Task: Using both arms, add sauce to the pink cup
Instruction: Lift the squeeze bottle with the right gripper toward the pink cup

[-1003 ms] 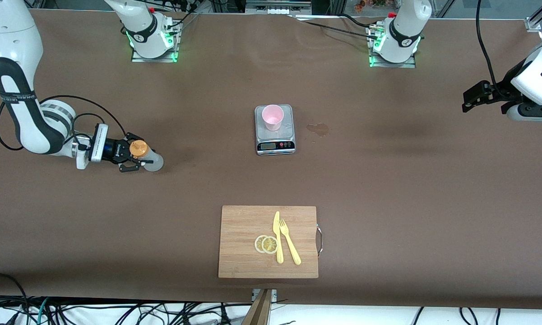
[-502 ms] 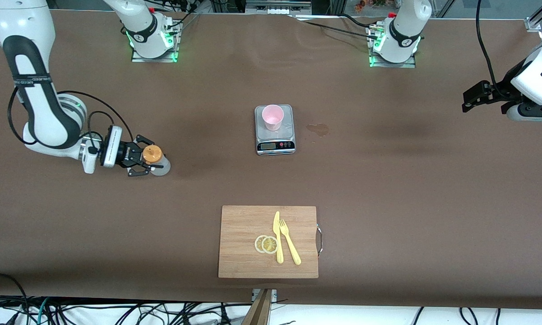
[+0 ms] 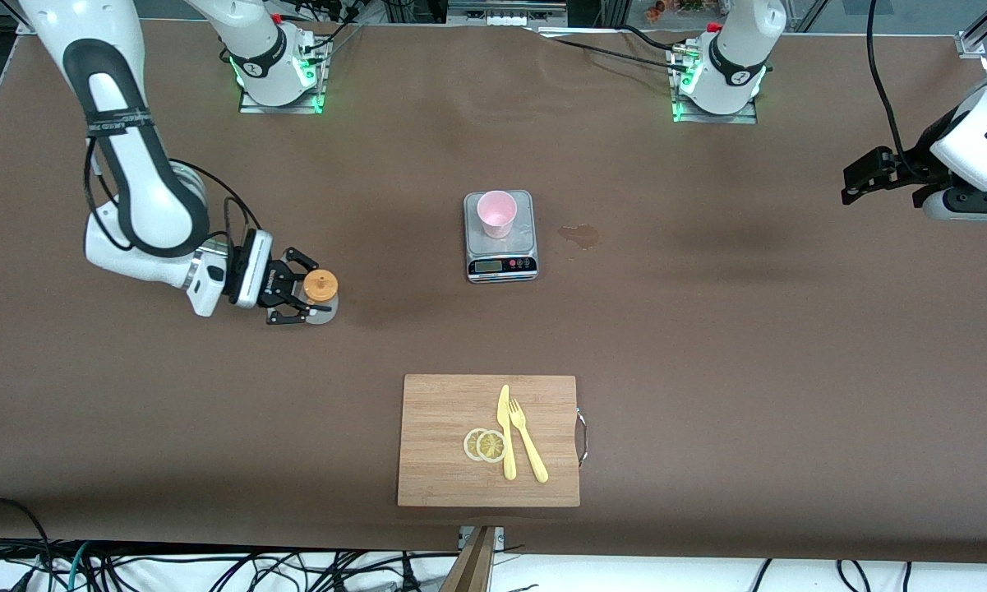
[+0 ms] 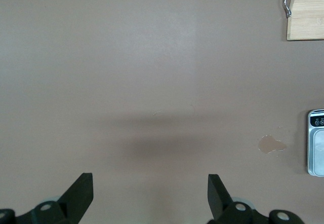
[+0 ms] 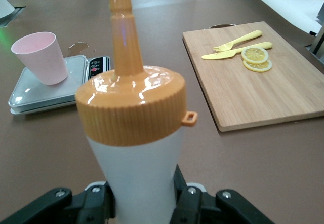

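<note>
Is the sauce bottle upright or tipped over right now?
Upright: the sauce bottle stands nozzle-up between the right gripper's shut fingers.

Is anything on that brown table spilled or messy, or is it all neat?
One thing stands out: a small brownish wet-looking stain lies on the brown table covering, beside the grey kitchen scale toward the left arm's end. It looks like spilled liquid. The pale pink plastic cup stands upright on the scale.

An orange-yellow cap is seen on the whitish translucent squeeze bottle point(image 3: 320, 294); pale pink plastic cup point(image 3: 497, 213), grey scale point(image 3: 501, 251), brown tabletop point(image 3: 707, 329).
</note>
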